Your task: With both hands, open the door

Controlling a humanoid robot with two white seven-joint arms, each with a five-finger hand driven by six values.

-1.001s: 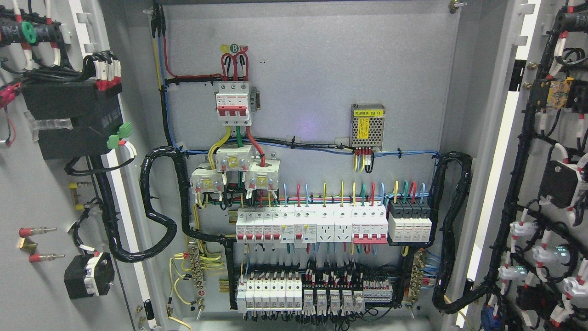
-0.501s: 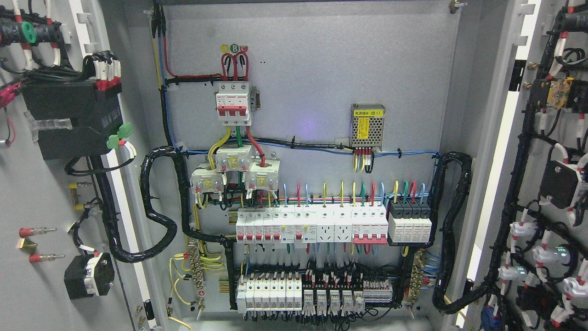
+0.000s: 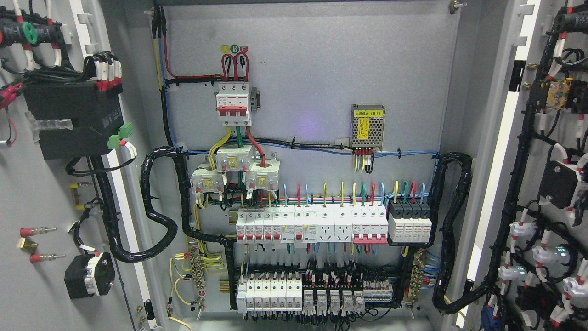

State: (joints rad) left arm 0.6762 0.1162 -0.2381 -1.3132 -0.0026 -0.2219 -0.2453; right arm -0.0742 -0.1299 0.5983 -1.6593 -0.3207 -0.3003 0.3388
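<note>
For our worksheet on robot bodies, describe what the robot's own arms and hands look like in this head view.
Neither can be described: no arm or hand shows in the head view. The picture is filled by an open electrical cabinet: the left door and right door swung wide, the grey back panel with a red-handled main breaker and a row of white circuit breakers.

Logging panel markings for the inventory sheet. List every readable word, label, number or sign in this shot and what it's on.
"B": green round sticker above the red-handled main breaker.
"(B1)": end of the yellow strip on the mesh-cased power supply; the characters before it are too blurred to read.
Breaker brand plates, yellow stickers on the white blocks and terminal labels: too small to read.
</note>
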